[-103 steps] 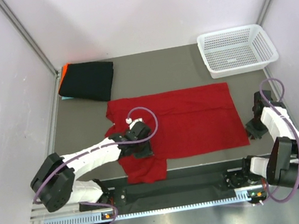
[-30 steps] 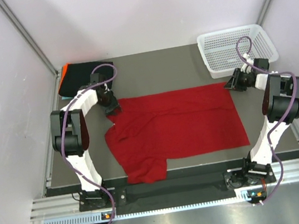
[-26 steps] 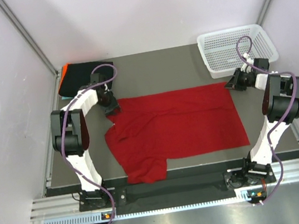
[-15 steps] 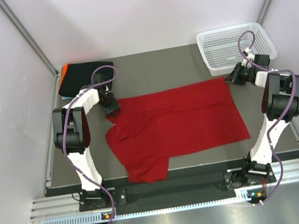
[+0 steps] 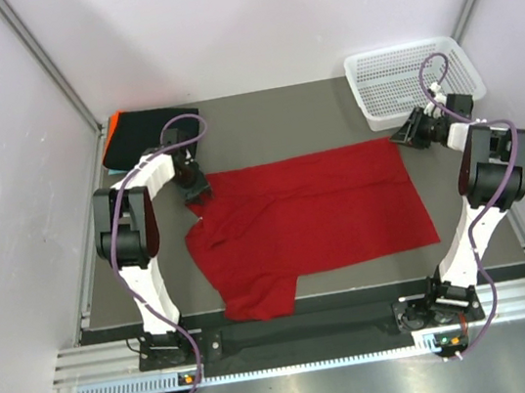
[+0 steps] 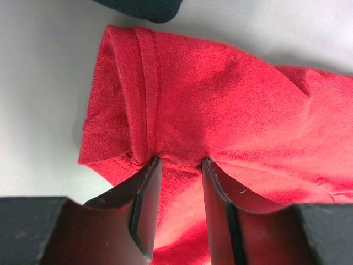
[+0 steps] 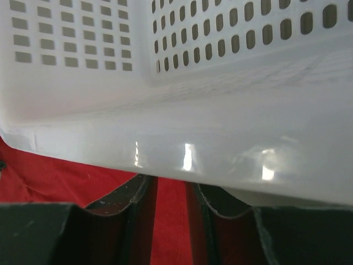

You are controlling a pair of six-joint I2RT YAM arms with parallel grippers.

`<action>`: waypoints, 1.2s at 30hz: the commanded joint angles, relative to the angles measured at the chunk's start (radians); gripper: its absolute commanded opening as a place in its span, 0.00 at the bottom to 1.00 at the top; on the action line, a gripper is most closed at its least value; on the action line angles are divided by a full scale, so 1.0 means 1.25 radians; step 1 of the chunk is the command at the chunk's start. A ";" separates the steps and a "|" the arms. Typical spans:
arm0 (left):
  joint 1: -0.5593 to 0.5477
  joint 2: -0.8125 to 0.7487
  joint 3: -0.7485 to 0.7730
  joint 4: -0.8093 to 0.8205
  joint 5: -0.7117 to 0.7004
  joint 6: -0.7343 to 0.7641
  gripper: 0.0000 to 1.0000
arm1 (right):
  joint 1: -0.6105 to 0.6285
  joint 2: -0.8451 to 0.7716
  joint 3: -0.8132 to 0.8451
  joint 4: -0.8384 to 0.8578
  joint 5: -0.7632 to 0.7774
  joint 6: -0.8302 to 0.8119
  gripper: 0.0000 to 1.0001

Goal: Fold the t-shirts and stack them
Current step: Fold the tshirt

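Progress: red shirt (image 5: 315, 213) spread flat mid-counter, not yet folded, near sleeve at front edge; all its folds remain. At far-left corner, black shirt (image 5: 140, 136) lies folded with orange edge (image 5: 107, 133) showing beneath it. Stack begun, job judged partly done. On far-left sleeve seam, left claw (image 5: 194, 191) sits part-open at red shirt. At far-right corner, right claw (image 5: 400, 136) sits under basket (image 5: 412, 75) rim, red cloth between fingers; clamped or loose, cannot tell.

Surface: counter (image 5: 271, 121) grey-brown, matte. Room: pale walls (image 5: 246, 21) on three sides.
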 commanded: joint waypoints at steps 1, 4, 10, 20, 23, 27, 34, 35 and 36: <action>0.005 0.045 0.006 -0.009 -0.060 0.013 0.40 | -0.007 0.005 0.028 -0.030 -0.001 -0.028 0.27; 0.005 0.043 0.007 -0.009 -0.058 0.013 0.40 | -0.007 0.019 0.053 -0.076 0.003 -0.036 0.25; 0.005 0.042 0.006 -0.009 -0.060 0.012 0.40 | -0.007 0.016 0.036 -0.082 -0.007 -0.050 0.22; 0.005 0.043 0.003 -0.009 -0.062 0.011 0.40 | -0.007 0.008 0.025 -0.070 -0.001 -0.050 0.12; 0.003 0.046 0.002 -0.012 -0.096 0.012 0.40 | -0.007 0.000 0.021 -0.009 0.003 -0.027 0.00; 0.005 0.056 -0.005 -0.015 -0.110 0.000 0.40 | -0.006 -0.007 0.006 0.122 0.002 0.048 0.00; 0.005 0.060 -0.014 -0.020 -0.123 -0.003 0.40 | -0.005 0.019 0.032 0.152 0.001 0.067 0.00; 0.005 0.060 -0.013 -0.022 -0.125 -0.003 0.41 | -0.005 0.028 0.036 0.141 0.002 0.064 0.00; 0.005 0.062 -0.014 -0.022 -0.128 -0.003 0.41 | -0.005 0.032 0.039 0.135 0.004 0.061 0.00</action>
